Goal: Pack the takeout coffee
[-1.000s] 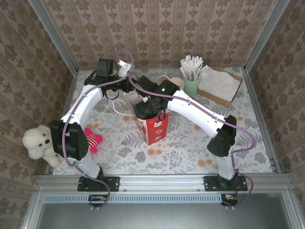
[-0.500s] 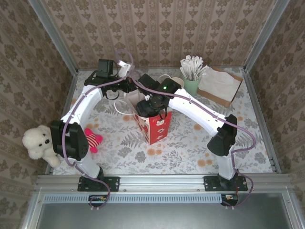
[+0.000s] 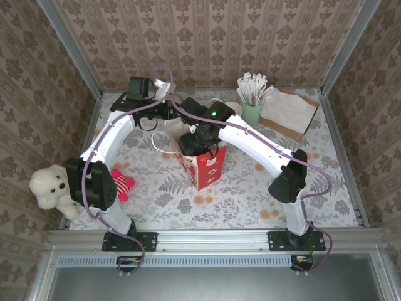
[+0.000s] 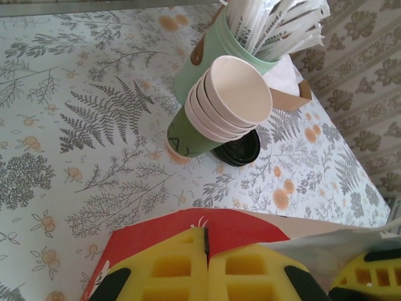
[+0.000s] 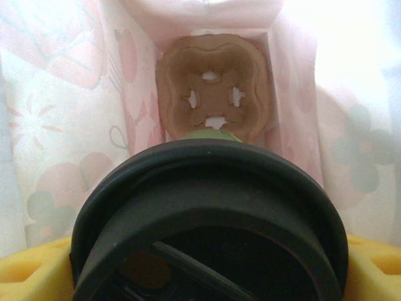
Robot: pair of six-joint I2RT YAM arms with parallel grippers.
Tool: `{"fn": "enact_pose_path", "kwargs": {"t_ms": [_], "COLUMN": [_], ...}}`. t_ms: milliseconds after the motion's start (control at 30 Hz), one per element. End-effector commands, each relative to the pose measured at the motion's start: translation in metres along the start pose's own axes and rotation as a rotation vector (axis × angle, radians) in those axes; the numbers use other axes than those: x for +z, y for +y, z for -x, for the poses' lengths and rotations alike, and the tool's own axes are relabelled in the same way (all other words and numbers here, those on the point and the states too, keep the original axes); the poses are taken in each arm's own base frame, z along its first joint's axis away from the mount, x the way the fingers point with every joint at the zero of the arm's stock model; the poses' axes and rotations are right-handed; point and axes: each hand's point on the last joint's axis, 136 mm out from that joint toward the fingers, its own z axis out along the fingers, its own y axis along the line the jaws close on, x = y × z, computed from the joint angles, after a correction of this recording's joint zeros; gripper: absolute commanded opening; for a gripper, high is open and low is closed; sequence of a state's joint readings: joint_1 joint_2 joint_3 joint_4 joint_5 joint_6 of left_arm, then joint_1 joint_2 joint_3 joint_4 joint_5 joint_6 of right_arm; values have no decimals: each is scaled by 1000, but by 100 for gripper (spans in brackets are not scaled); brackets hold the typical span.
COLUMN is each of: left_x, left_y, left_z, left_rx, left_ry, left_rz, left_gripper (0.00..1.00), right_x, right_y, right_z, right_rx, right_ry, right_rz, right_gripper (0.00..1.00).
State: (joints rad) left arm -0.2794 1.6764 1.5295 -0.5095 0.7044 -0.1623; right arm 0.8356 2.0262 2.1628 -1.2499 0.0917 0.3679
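Our right gripper (image 5: 207, 276) is clamped on the takeout coffee (image 5: 207, 182) inside the red bag (image 3: 204, 169) — above a cardboard holder (image 5: 213, 88). Our left gripper (image 4: 207, 266) pinches the bag's rim — pads together.

from the right wrist, the coffee (image 5: 210, 135) is nearly all hidden under its lid (image 5: 207, 213), which the bottom edge cuts off. from above, the right arm (image 3: 250, 141) covers the bag (image 3: 203, 172) mouth. a loose lid (image 4: 241, 149) lies half behind the cups (image 4: 229, 100).
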Motion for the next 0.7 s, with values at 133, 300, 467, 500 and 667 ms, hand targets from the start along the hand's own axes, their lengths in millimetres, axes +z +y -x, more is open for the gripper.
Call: {"fn": "enact_pose_path", "kwargs": {"t_ms": [133,300,467,500,667], "left_x": [-7,-7,-7,-7,-6], "left_y": [-1,-4,-6,-6,-8], "left_z": [27,26,28,27,26], "left_rx": [-70,-87,-122,-127,-147], "left_ry": [-122,-110,-86,-85,-68], "left_rz": [-18,-35,-43,-43,-41], "left_gripper": [5,6,6,6,7], "right_x": [18,16,15,16,18], "right_y": [-7,-12,-17,-17,-14], "right_z": [-32,-36,-38,-38,-39], "right_rx": [4,-19,-38,-42,-75], "right_ry": [179,202,215,217,226], "right_rz": [-73,-119,-147,-146,-133], "right_gripper": [55,55,55,55,54]}}
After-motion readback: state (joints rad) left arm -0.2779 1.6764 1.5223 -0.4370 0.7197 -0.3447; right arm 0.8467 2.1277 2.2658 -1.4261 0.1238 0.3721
